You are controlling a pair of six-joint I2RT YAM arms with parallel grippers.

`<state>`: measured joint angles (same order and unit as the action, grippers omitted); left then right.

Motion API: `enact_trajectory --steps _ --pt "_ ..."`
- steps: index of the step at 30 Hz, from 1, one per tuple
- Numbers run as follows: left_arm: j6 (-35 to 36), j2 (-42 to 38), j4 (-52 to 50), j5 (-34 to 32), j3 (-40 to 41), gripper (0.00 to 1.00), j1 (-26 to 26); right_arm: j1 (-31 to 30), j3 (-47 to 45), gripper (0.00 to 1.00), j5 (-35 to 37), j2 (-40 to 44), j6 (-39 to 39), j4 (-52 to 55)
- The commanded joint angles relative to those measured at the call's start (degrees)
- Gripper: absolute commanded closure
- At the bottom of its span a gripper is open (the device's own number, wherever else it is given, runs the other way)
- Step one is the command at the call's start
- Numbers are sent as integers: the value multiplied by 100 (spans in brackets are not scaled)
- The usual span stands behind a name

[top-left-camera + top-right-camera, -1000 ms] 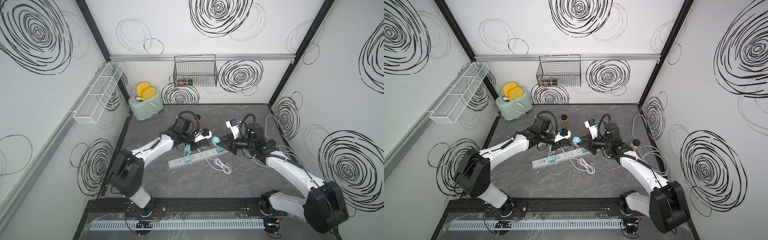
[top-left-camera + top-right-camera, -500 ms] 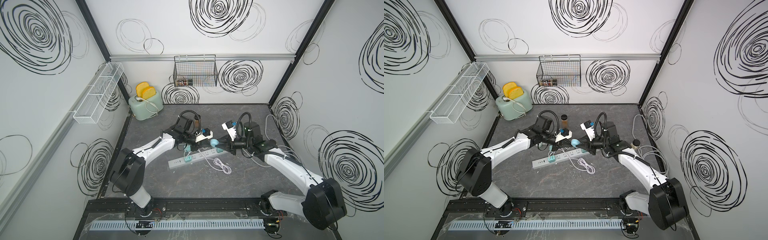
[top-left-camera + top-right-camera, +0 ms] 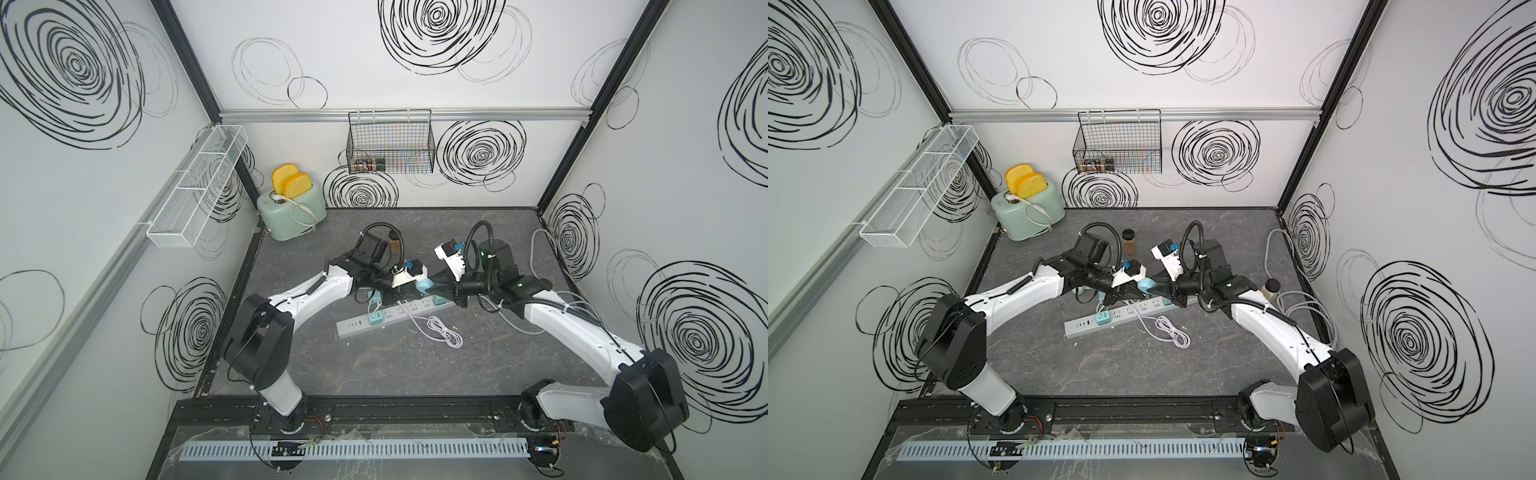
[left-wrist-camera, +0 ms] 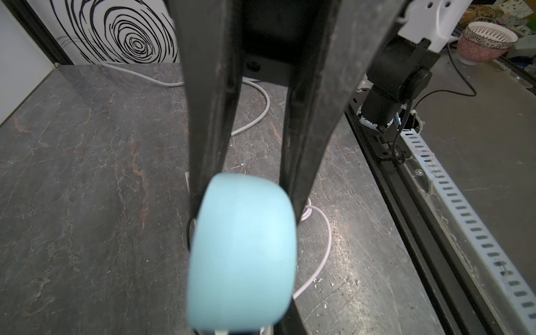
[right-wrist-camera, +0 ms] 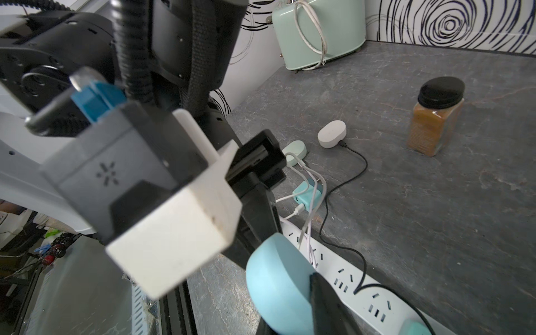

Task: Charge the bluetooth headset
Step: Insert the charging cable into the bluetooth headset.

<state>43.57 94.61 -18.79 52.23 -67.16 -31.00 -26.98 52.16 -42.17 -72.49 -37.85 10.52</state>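
Observation:
The bluetooth headset is a light blue case (image 3: 424, 284) (image 3: 1145, 284) held above the white power strip (image 3: 395, 318) at the table's middle. My right gripper (image 3: 436, 282) (image 5: 290, 327) is shut on the case (image 5: 275, 293), one black finger (image 5: 327, 304) lying across it. In the left wrist view the right gripper's fingers (image 4: 208, 116) clamp the case (image 4: 242, 249) from both sides. My left gripper (image 3: 417, 291) (image 4: 243, 330) is shut and meets the case from the opposite side, a white charging cable (image 5: 304, 232) running to its hidden tips. The cable comes from a teal charger (image 5: 307, 194) plugged into the strip.
A white case (image 5: 332, 135) on a black cable and a pale green case (image 5: 295, 149) lie behind the strip. A spice jar (image 3: 1128, 241) stands farther back. A toaster (image 3: 291, 208) fills the back left corner. A coiled white cable (image 3: 440, 332) lies before the strip.
My right arm has shifted left, carrying the blue case closer to my left gripper. The left arm has hardly moved.

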Motion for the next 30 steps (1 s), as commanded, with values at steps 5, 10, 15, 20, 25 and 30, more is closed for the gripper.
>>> enact_trajectory --steps 5,10,15,20,25,30 --pt "156 -87 120 196 -173 100 -64 -316 337 82 445 -184 -487 896" --pt "169 -118 138 89 -105 100 -42 -306 281 86 851 165 -267 832" --pt "168 -74 85 7 -140 100 -7 -296 274 87 984 367 -258 1013" --pt "178 -109 88 24 -131 100 -7 -316 309 87 938 369 -302 1206" --pt "187 -136 112 31 -113 100 -25 -375 373 87 877 266 -320 1255" --pt "196 -100 115 24 -113 100 -46 -428 411 86 834 226 -339 1238"
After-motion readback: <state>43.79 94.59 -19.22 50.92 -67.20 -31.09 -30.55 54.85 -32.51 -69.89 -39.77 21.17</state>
